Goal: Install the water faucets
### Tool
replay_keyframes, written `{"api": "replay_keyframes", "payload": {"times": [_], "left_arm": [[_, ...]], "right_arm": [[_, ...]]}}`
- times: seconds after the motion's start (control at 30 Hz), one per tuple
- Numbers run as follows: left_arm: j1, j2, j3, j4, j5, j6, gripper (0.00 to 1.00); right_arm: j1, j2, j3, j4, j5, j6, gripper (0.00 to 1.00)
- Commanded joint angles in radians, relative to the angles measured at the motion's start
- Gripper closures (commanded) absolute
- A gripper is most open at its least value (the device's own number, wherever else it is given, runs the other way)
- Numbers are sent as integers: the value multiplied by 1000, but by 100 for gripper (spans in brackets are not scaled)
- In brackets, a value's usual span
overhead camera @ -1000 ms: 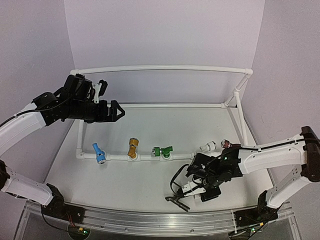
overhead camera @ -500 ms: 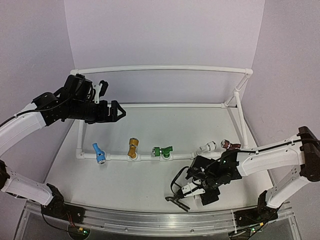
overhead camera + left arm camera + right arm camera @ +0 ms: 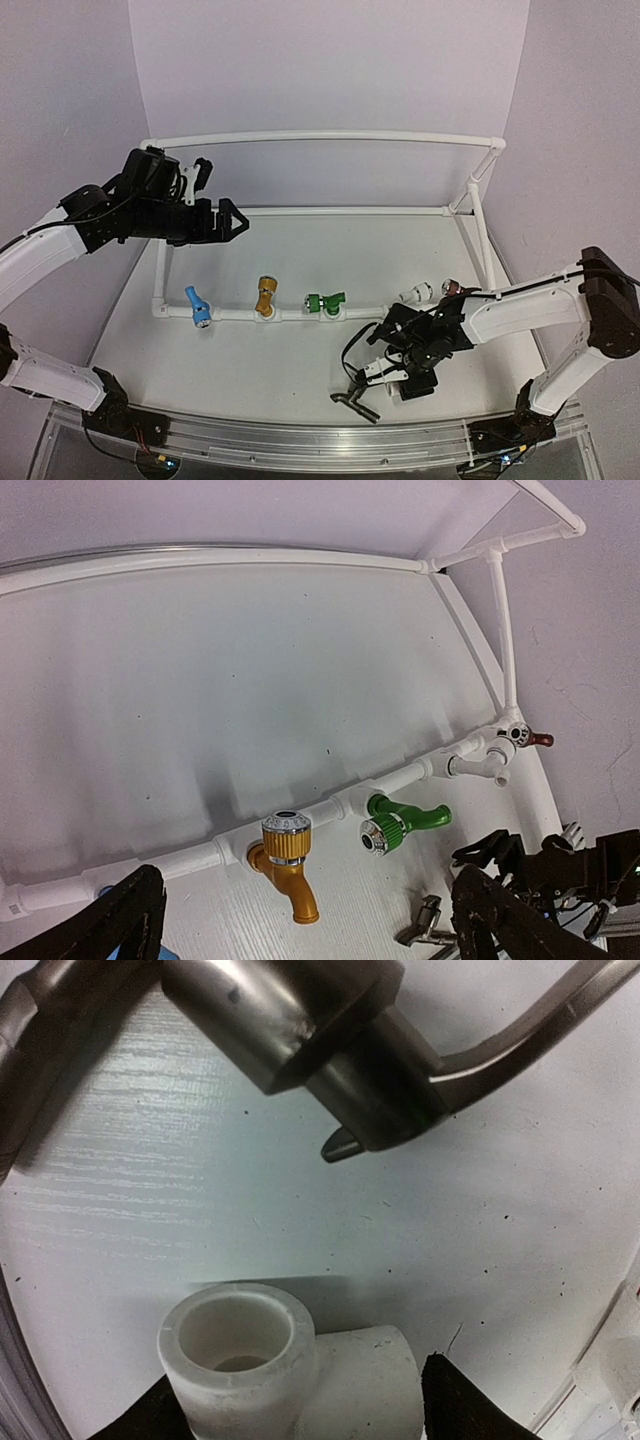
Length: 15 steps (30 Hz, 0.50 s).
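A dark grey metal faucet (image 3: 355,402) with a bent lever lies on the table near the front edge; it also shows in the right wrist view (image 3: 330,1030). My right gripper (image 3: 385,371) is low beside it, shut on a white elbow fitting (image 3: 240,1355) that sits apart from the faucet. Blue (image 3: 197,305), gold (image 3: 265,295), green (image 3: 325,302), white (image 3: 415,293) and maroon (image 3: 452,288) faucets sit along the front pipe. My left gripper (image 3: 228,220) hangs open and empty, high over the back left; its view shows the gold (image 3: 285,865) and green (image 3: 400,823) faucets.
A white PVC pipe frame (image 3: 320,137) runs round the back and sides, with a front rail (image 3: 230,313) carrying the faucets. A black cable (image 3: 350,352) loops beside my right gripper. A metal rail (image 3: 300,435) edges the table front.
My right gripper has shifted slightly back and left with the white fitting; its forearm has swung left and slightly back. The grey faucet has not moved. The left arm is almost unchanged.
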Motion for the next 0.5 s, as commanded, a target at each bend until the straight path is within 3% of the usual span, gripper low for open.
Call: {"api": "replay_keyframes", "payload": {"times": [0.0,0.27,0.47], "left_arm": [[-4,-43,-3,-7,-14,-13,0],[-4,-65,-19,0,-14,-8,0],[-4,-139,-60,45,-32,26,0]], "right_arm": [[-6,15,6,19,-61,0,26],[-8,14,22,18,-83,13,51],[-12,-62,98,-30,-172,54,57]]}}
